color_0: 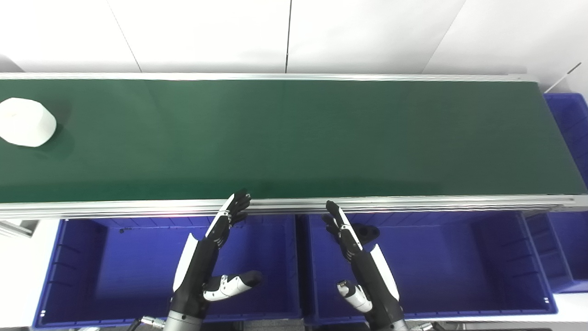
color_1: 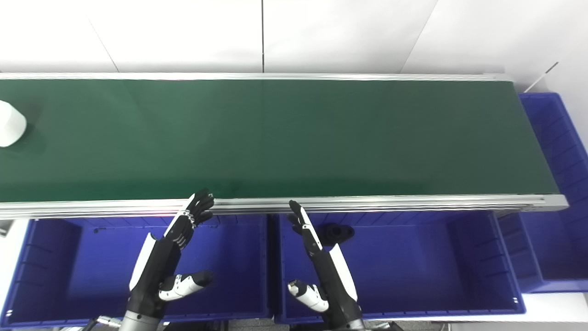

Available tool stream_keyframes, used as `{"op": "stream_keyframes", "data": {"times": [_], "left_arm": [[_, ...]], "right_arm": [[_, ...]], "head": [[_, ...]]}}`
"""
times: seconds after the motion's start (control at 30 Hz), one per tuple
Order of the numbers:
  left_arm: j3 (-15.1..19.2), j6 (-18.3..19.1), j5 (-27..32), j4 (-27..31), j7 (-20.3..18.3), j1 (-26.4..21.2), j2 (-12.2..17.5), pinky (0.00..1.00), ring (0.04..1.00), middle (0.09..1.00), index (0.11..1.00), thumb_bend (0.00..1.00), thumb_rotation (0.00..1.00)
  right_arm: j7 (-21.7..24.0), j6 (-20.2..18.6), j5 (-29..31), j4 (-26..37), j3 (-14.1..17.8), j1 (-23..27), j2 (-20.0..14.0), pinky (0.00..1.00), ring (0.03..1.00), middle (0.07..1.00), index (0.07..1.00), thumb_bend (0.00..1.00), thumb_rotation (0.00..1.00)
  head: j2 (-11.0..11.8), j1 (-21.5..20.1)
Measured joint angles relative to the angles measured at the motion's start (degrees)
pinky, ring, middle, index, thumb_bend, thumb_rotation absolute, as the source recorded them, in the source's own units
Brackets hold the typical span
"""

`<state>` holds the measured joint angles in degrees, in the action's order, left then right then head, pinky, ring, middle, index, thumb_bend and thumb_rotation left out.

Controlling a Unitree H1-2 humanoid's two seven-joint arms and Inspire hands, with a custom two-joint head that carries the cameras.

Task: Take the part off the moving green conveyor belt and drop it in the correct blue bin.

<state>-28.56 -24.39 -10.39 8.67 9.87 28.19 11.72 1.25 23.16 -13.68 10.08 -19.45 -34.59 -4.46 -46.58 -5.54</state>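
The white part (color_0: 26,122) sits on the green belt (color_0: 294,138), far over at its left end. Both hands, the left hand (color_0: 202,262) and the right hand (color_0: 363,264), are wide open and hold nothing (they hang over the blue bins (color_0: 82,271)). A small black piece (color_0: 367,232) lies in the right bin (color_0: 482,257).

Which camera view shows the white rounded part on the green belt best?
The left eye view: most of the white rounded part shows there, near the picture's left edge. The right eye view cuts it off at the edge.
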Motion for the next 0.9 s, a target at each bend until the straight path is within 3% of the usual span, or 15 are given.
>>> {"op": "stream_keyframes", "data": {"times": [0.5,0.63,0.73,0.9], "left_arm": [[-0.1,0.0,0.0,0.1,-0.1,0.0,0.0,0.87,0.917,0.920,0.935,0.85,0.72],[-0.2,0.0,0.1,0.1,-0.1,0.1,0.0,0.87,0.919,0.919,0.929,0.87,0.71],[-0.2,0.0,0.8,0.1,-0.1,0.3,0.0,0.87,0.913,0.913,0.924,0.88,0.71],[-0.4,0.0,1.0,0.0,-0.1,0.4,0.3,0.84,0.896,0.903,0.923,0.90,0.72]], "right_arm": [[0.0,0.0,-0.1,0.0,0.0,0.0,0.0,0.94,0.942,0.990,1.000,0.88,1.00],[0.0,0.0,-0.1,0.0,0.0,-0.1,0.0,0.94,0.941,0.992,1.000,0.90,1.00],[-0.1,0.1,-0.1,-0.2,-0.1,-0.1,0.0,0.94,0.941,0.997,1.000,0.90,1.00],[-0.1,0.1,0.2,-1.5,-0.5,-0.1,-0.5,0.95,0.943,1.000,1.000,0.91,1.00]], "head": [[-0.1,-0.3],[0.7,0.2],[3.1,2.0],[4.4,3.3]]}}
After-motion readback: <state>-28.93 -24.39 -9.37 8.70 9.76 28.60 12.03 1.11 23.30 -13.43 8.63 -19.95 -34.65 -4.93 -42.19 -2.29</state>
